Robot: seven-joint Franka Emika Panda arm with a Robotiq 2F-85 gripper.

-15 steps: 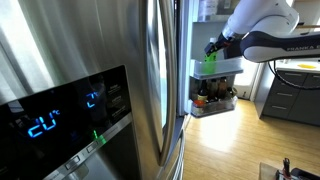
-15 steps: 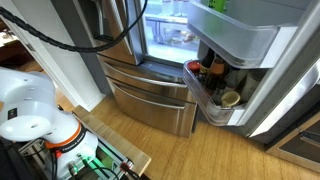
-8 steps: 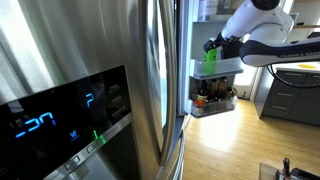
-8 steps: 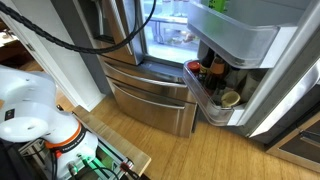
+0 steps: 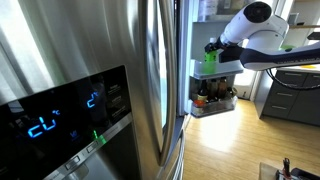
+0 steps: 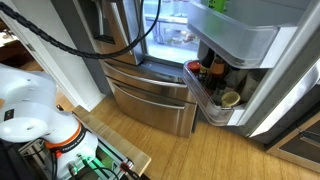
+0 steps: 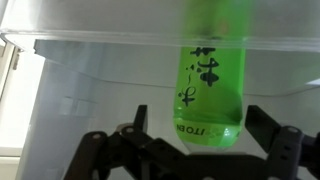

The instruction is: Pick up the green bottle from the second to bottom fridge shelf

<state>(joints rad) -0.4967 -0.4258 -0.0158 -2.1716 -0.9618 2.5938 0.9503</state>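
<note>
The green bottle (image 7: 211,85) fills the middle of the wrist view: lime-green and translucent, with dark print. It stands in the second to bottom fridge shelf (image 7: 90,85), behind that shelf's frosted front panel. My gripper (image 7: 200,125) is open. Its two dark fingers stand either side of the bottle's upper body, with a gap on the left and the right finger close to it. In an exterior view the bottle (image 5: 210,60) shows above the door shelf (image 5: 228,68) with the gripper (image 5: 214,46) at it. The bottle's lower part also shows at the frame edge in an exterior view.
The door shelf below (image 5: 213,100) holds brown and orange jars (image 6: 205,72). The steel fridge door with a blue display (image 5: 60,110) fills the foreground. The inside of the fridge is lit (image 6: 170,35), with a freezer drawer (image 6: 150,100) below. The floor is wood (image 5: 230,145).
The arm's upper body has moved only a little. The bottle stays in the shelf with the gripper at it.
</note>
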